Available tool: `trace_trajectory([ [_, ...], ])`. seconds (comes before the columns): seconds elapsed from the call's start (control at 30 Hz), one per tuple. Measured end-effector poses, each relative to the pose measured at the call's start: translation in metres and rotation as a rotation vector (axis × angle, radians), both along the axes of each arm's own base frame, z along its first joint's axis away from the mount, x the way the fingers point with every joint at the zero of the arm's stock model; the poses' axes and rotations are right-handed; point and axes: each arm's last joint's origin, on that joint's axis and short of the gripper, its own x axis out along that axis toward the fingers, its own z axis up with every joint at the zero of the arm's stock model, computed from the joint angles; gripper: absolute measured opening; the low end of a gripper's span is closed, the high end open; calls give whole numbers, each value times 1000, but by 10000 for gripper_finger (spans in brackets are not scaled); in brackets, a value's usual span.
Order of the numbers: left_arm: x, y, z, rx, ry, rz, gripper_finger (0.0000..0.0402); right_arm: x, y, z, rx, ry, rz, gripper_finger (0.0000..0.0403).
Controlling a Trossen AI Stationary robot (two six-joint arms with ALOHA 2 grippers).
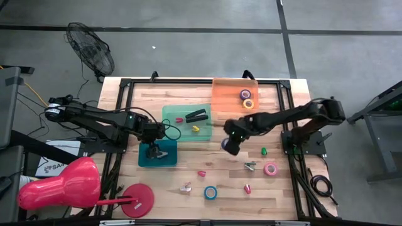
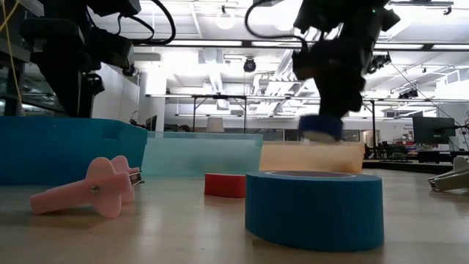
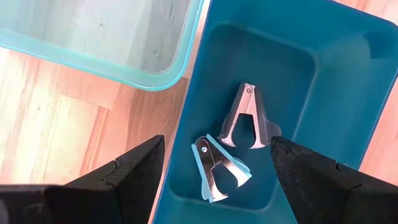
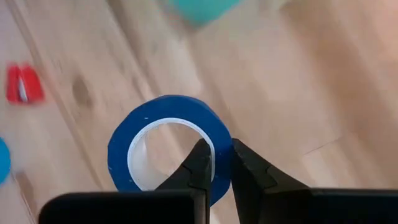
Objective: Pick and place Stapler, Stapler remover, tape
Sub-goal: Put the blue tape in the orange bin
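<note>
My right gripper [image 1: 229, 145] hangs over the middle of the table, shut on a dark blue tape roll [image 4: 161, 146] with a white core. My left gripper [image 3: 217, 142] stands open above the dark teal bin [image 1: 168, 158], where a grey stapler remover [image 3: 245, 118] and a light blue one [image 3: 217, 169] lie on the floor. The black stapler [image 1: 196, 115] lies in the pale green tray [image 1: 171, 113]. A purple roll [image 1: 245, 95] and a yellow roll [image 1: 249, 104] lie in the orange tray [image 1: 226, 94]. My right gripper pinches the roll's wall [image 4: 219, 144] on one side of the ring, one finger inside the hole and one outside. The fingers slant down from above. The roll hangs below them, lifted clear of the table [image 2: 320, 129].
Loose on the near half of the table lie a pink tape roll [image 1: 271, 168], a light blue roll [image 1: 210, 192], a metal stapler remover [image 1: 250, 166], a pink remover [image 1: 186, 186] and small red [image 1: 201, 172], green [image 1: 264, 150] and pink [image 1: 247, 188] pieces.
</note>
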Motion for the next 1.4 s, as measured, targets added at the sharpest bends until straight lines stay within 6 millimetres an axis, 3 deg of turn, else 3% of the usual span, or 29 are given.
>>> trace_trajectory([
  [0.33, -3, 0, 7, -8, -38, 26, 288, -25, -54, 46, -133, -176, -142, 27],
  [0.63, -11, 4, 50, 45, -408, 23, 288, -35, -106, 51, -182, -239, -313, 27],
  [0.83, -21, 9, 78, 182, -657, 88, 288, -39, -141, 36, -184, -191, -439, 27],
  [1.07, -29, 12, 84, 236, -699, 127, 288, -44, -180, 2, -122, -101, -594, 27],
  [1.4, -29, 12, 84, 200, -700, 188, 288, -49, -197, -33, -43, 30, -632, 27],
])
